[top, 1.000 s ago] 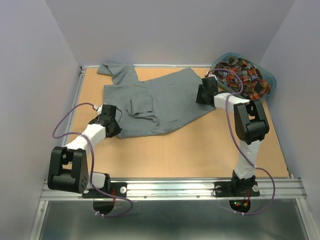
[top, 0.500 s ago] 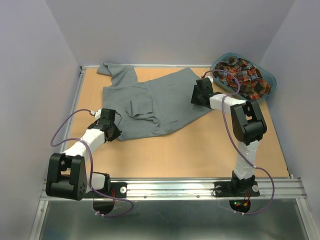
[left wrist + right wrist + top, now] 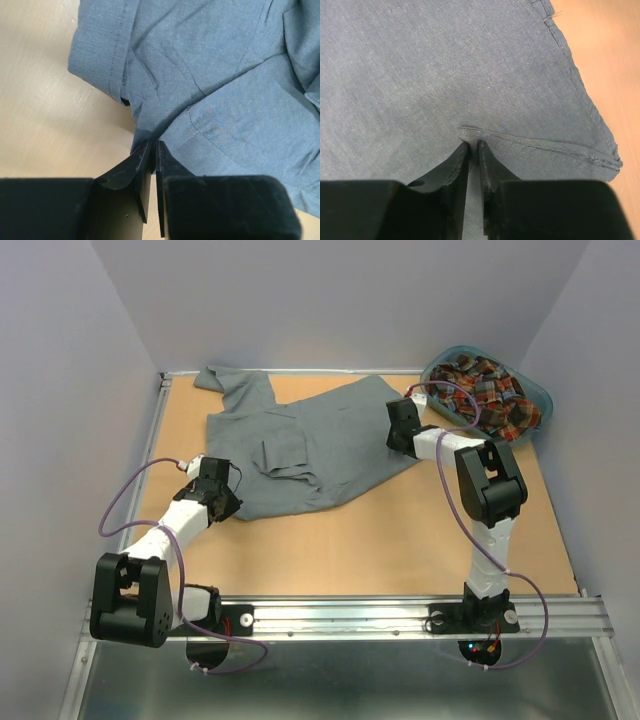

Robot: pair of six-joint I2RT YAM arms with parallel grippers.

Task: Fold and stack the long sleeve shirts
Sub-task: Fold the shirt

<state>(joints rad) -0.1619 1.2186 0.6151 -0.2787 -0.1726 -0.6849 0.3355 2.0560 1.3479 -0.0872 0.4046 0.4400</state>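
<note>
A plain grey long sleeve shirt (image 3: 310, 440) lies spread across the far half of the table, collar and one sleeve toward the back left. My left gripper (image 3: 233, 503) is shut on its near-left edge; in the left wrist view the fingertips (image 3: 153, 144) pinch a fold of the grey cloth (image 3: 210, 75). My right gripper (image 3: 394, 436) is shut on the shirt's right side; in the right wrist view the tips (image 3: 473, 145) nip the cloth (image 3: 445, 65) at a stitched seam near the hem. The plaid long sleeve shirt (image 3: 490, 395) lies bunched in the basket.
A teal oval basket (image 3: 546, 398) stands at the back right corner, just behind the right arm. Bare wooden table (image 3: 380, 540) lies between the shirt and the arm bases. Grey walls close in the left, right and back sides.
The right gripper's jaws have closed onto the grey shirt's right side. The left arm has shifted slightly to the front, still holding the shirt's edge.
</note>
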